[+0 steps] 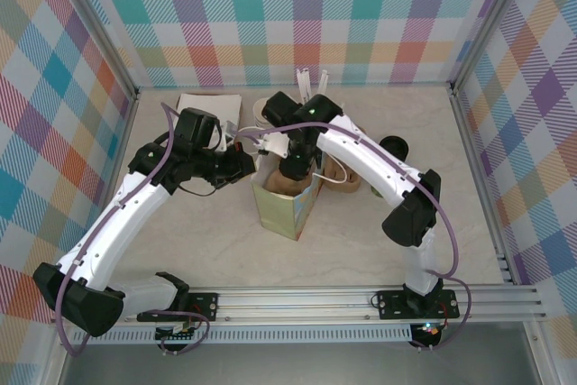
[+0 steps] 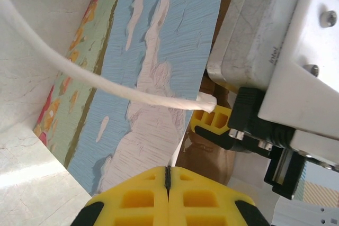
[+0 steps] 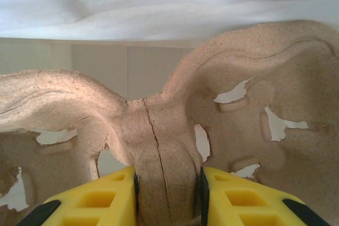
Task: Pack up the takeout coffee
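A printed paper bag [image 1: 290,209] stands upright mid-table, its blue-and-green side filling the left wrist view [image 2: 153,67]. My left gripper [image 1: 248,164] [image 2: 168,175] is shut on the bag's thin top edge, beside its white rope handle [image 2: 106,80]. My right gripper [image 1: 293,169] [image 3: 168,183] is shut on the middle rib of a brown pulp cup carrier [image 3: 164,136], which sits in the bag's mouth [image 1: 287,185]. A round black top [image 1: 394,145] pokes out beyond the right forearm. I cannot tell whether it is the takeout coffee.
White napkins [image 1: 209,104] lie at the back left. White straws [image 1: 311,83] stand by the back wall. More brown carrier material [image 1: 343,178] lies right of the bag under the right arm. Checked walls close three sides, and a metal rail [image 1: 315,299] runs along the front.
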Robot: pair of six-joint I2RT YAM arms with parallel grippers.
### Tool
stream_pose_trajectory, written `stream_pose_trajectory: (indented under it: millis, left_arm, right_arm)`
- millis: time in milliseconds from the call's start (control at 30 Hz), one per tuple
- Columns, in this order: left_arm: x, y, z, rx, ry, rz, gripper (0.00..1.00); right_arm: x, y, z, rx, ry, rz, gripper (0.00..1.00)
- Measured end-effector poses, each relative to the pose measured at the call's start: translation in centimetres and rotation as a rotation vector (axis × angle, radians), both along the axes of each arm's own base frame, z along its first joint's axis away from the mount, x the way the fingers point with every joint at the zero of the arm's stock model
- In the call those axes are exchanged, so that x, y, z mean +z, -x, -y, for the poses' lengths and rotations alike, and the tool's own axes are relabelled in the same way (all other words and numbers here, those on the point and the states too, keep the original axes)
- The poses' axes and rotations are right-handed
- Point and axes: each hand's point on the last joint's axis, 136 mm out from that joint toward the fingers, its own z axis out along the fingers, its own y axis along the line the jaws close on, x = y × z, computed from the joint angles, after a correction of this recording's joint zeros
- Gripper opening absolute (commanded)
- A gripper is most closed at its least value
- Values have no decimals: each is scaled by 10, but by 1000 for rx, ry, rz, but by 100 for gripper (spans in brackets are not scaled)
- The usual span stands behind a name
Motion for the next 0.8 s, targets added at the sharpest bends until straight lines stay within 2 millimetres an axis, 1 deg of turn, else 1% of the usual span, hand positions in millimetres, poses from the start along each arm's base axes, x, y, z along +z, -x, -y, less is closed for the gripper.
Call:
stream_pose_trajectory:
  millis: [233,433,533,667,800]
  left_arm:
    - [0,0,0,0,0,0,0]
    - [-1,-1,-2,7,-9,1,0]
    - [-2,-1,-4,14,-20,4,0]
    - [-5,-1,-8,30,-44,0,0]
    - [-6,-2,-12,45,-59,2,0]
  right_arm:
    - [0,1,-1,8,-2,-7,33]
    - [-7,1,-2,9,2,-21,33]
    - [-13,1,-3,9,4,-27,33]
    - [-28,3,2,7,30,-57,33]
    - [-38,2,5,8,46,-72,33]
